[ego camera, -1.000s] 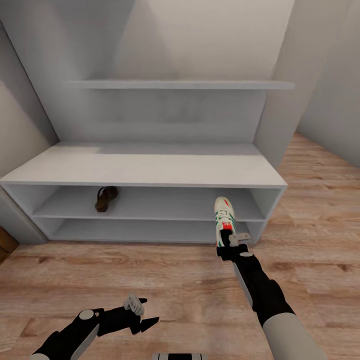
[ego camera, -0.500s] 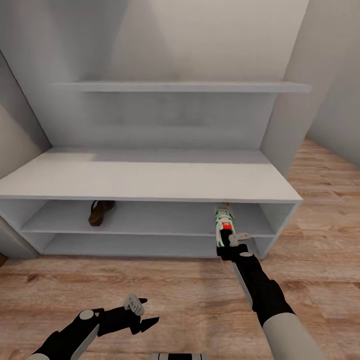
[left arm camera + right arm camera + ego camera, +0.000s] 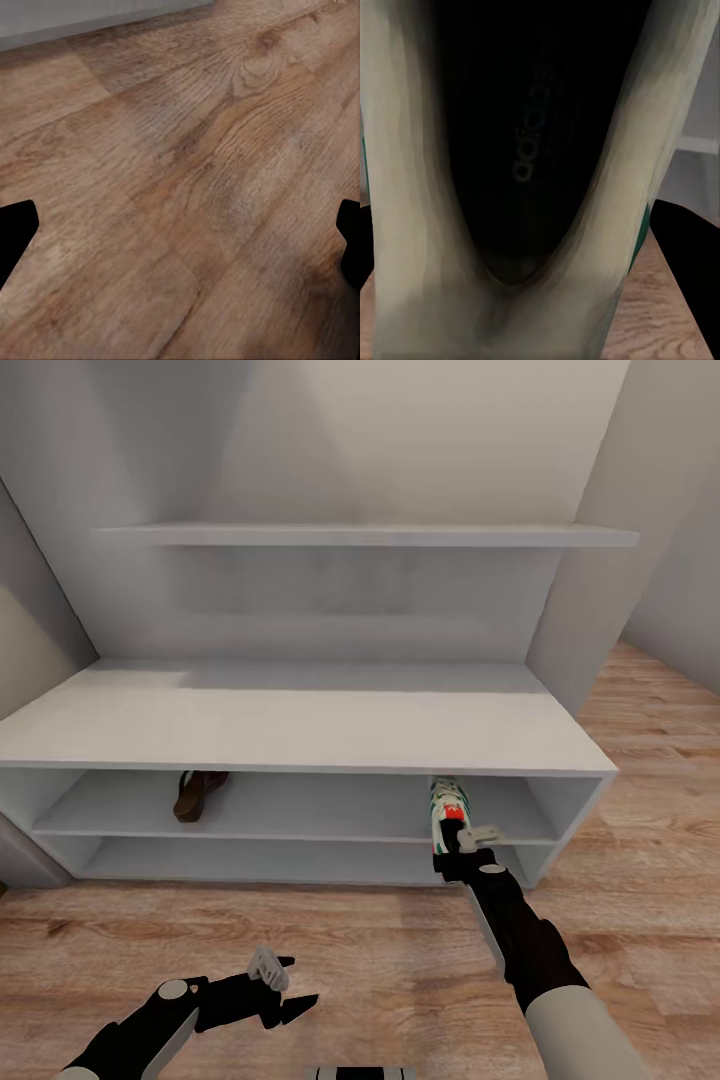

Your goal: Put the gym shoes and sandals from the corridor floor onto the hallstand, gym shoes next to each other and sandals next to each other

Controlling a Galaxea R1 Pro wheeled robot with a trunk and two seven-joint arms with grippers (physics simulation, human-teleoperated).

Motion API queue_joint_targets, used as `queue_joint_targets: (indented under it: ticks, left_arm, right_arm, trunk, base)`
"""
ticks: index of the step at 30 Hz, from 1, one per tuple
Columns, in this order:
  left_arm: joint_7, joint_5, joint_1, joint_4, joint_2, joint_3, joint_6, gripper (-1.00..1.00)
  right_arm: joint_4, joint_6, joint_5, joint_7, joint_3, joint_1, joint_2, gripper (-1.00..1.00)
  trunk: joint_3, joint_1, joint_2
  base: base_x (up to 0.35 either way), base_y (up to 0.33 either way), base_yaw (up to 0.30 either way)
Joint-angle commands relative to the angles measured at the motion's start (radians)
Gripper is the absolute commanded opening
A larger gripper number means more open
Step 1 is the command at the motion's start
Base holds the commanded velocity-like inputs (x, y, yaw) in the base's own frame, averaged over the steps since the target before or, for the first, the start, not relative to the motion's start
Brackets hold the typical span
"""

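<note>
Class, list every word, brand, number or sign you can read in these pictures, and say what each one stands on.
"adidas": faint grey lettering on the dark insole inside the gym shoe, seen in the right wrist view; the right gripper holds that shoe by its heel.
The shoe's red tongue patch, seen from the head view, is too small to read.
No readable text on the hallstand, the sandal or the floor.

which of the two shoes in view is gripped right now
The white sneaker with green stripes, held at its heel by the right gripper at the rack's upper shelf. The brown sandal lies free on that shelf, further left.
</note>
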Motion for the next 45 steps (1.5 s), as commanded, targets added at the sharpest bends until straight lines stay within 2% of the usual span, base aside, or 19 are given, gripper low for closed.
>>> queue_joint_targets:
  ticks: [1, 10, 29, 45]
  left_arm:
    - [0.002, 0.005, -0.001, 0.001, 0.001, -0.007, -0.009, 1.00]
    - [0.002, 0.005, -0.001, 0.001, 0.001, -0.007, -0.009, 1.00]
    - [0.001, 0.005, -0.001, 0.001, 0.001, -0.008, -0.009, 1.00]
    - [0.001, 0.005, -0.001, 0.001, 0.001, -0.009, -0.009, 1.00]
  right_arm:
    - [-0.001, 0.007, 0.010, -0.002, 0.002, 0.000, 0.000, -1.00]
    - [-0.002, 0.007, 0.010, -0.002, 0.002, 0.000, 0.000, -1.00]
    - [-0.002, 0.006, 0.010, -0.001, 0.002, 0.000, 0.000, -1.00]
    - [-0.002, 0.007, 0.010, -0.001, 0.002, 0.000, 0.000, -1.00]
  trunk:
    - [-0.001, 0.000, 0.000]
    - [-0.001, 0.000, 0.000]
    - [-0.001, 0.000, 0.000]
    - [-0.001, 0.000, 0.000]
  base:
    - [0.312, 0.079, 0.000]
    - [0.293, 0.065, 0.000]
    - [0.106, 0.001, 0.000]
    - [0.102, -0.090, 0.000]
